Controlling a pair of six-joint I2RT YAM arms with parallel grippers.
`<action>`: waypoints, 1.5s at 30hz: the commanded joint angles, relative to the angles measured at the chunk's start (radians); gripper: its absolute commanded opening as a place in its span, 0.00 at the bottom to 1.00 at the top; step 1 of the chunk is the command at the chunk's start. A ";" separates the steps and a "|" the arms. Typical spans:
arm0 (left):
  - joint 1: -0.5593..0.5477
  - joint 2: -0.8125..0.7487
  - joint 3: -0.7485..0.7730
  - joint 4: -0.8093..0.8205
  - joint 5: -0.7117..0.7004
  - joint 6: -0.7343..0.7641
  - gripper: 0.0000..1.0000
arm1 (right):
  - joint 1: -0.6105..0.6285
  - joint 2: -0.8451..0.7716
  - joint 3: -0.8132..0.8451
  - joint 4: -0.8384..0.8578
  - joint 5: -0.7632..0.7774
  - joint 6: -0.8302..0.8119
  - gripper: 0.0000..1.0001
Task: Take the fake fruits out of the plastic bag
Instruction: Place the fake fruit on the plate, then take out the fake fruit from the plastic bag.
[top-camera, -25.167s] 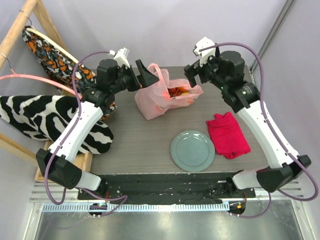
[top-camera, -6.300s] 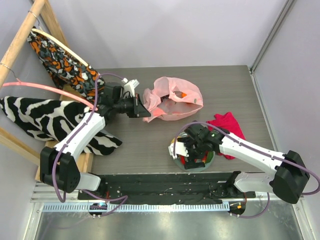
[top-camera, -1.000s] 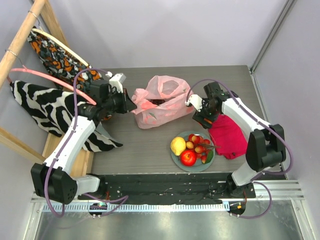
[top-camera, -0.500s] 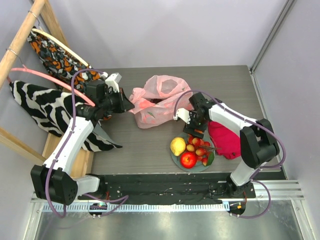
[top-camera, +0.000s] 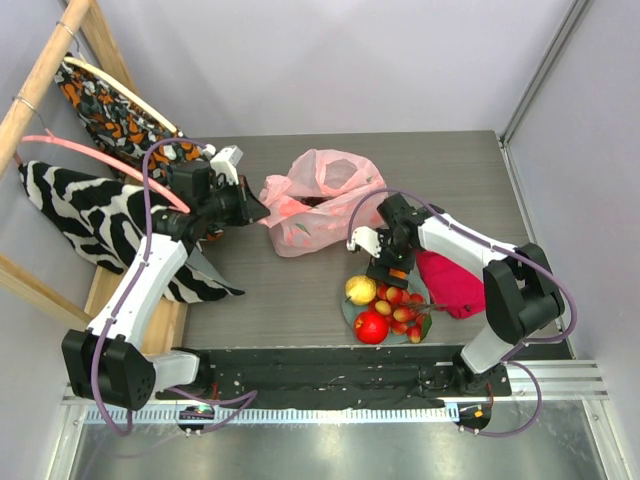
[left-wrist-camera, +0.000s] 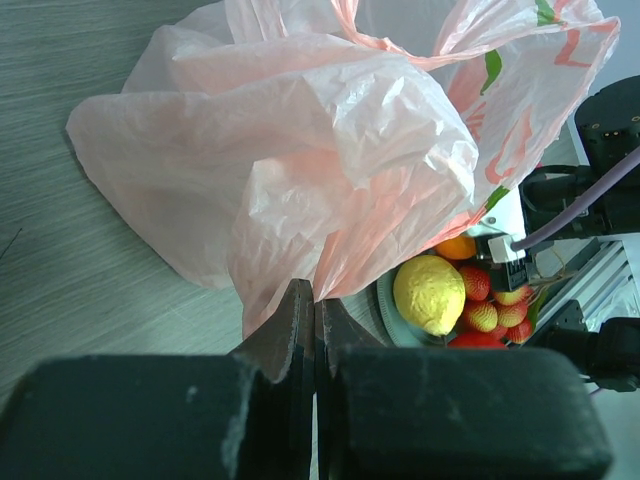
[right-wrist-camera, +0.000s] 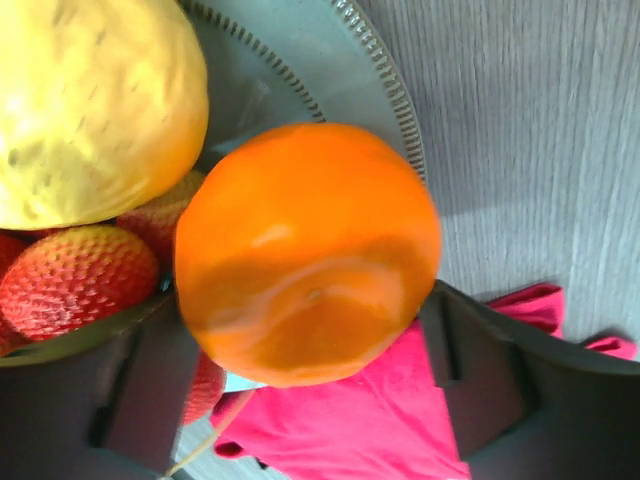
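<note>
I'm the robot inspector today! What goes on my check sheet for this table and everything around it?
Surface: dark wood-grain table.
Job's things: plastic bag crumpled mid-table, contents cannot be told; lemon, apple and small red fruits on the plate; orange fruit at its rim.
Clutter: magenta cloth beside the plate.
Grippers: left gripper pinches the bag; right gripper releases the orange fruit.
Cables: purple cables loop along both arms.
Surroundings: patterned clothes on a wooden rack at the left.
</note>
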 joint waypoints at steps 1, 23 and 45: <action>0.014 -0.021 -0.006 0.052 0.011 -0.009 0.00 | 0.004 -0.025 0.015 -0.001 0.021 0.014 0.98; 0.014 -0.009 -0.018 0.078 0.027 -0.026 0.00 | -0.081 -0.183 0.234 -0.179 -0.046 0.010 0.99; 0.017 -0.148 -0.236 0.035 0.020 -0.113 0.00 | 0.157 0.181 0.783 -0.026 -0.200 0.381 0.68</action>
